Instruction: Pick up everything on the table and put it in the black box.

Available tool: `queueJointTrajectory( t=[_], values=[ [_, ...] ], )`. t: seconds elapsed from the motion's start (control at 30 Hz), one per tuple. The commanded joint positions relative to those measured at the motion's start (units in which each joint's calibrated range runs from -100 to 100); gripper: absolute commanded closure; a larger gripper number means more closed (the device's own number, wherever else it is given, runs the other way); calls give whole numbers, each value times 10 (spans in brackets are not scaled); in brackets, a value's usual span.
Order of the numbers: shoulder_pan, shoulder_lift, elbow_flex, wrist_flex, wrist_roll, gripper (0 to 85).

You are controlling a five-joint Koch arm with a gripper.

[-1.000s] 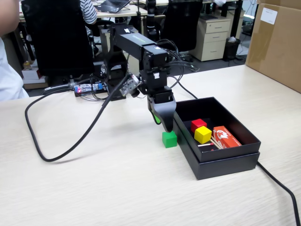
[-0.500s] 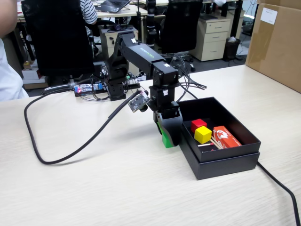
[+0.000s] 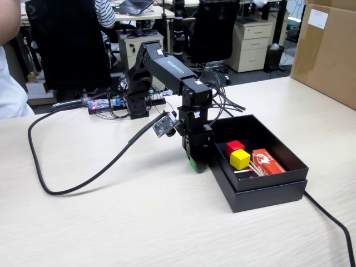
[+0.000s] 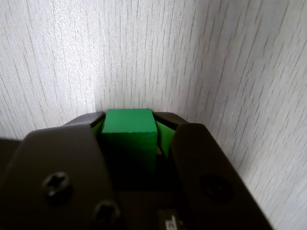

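In the wrist view the green cube [image 4: 128, 125] stands on the pale wood table [image 4: 216, 57], and my gripper [image 4: 129, 119] is shut on it, with a dark jaw against each side. The fixed view shows the gripper [image 3: 196, 161] pointing straight down at the table [image 3: 139, 222], just left of the black box [image 3: 261, 192]. Only a sliver of the green cube [image 3: 192, 163] shows there under the jaws. The red cube [image 3: 234, 147] and the yellow cube [image 3: 240, 159] lie inside the box.
A red-and-white packet [image 3: 267, 162] and thin sticks lie in the box beside the cubes. A black cable [image 3: 67, 189] loops over the table to the left, another [image 3: 334, 222] runs off at the right. A brown carton [image 3: 328, 50] stands at the far right.
The arm reached forward and lowered the gripper over the green cube, which stood free on the table a second ago. The jaws now cover it and have narrowed round it.
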Motion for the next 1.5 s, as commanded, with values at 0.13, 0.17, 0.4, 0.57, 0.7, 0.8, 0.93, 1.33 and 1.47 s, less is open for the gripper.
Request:
queueJointTrajectory(
  t=[0.13,0.17,0.4,0.57,0.7,0.8,0.93,1.33,1.47],
  values=[
    [-1,-135,-3,-3,5,819],
    [-1,-158,-10,-5,5,819],
    [-5,-384,-66,-22,-4,821],
    [23,-454,-46,-22,-29,819],
    [60,-313,84,-22,-49,818],
    [71,-204,159,-22,-48,818],
    [74,-105,177,-22,-40,817],
    [83,3,234,-22,-24,815],
    [85,12,235,-22,-16,649]
  ],
)
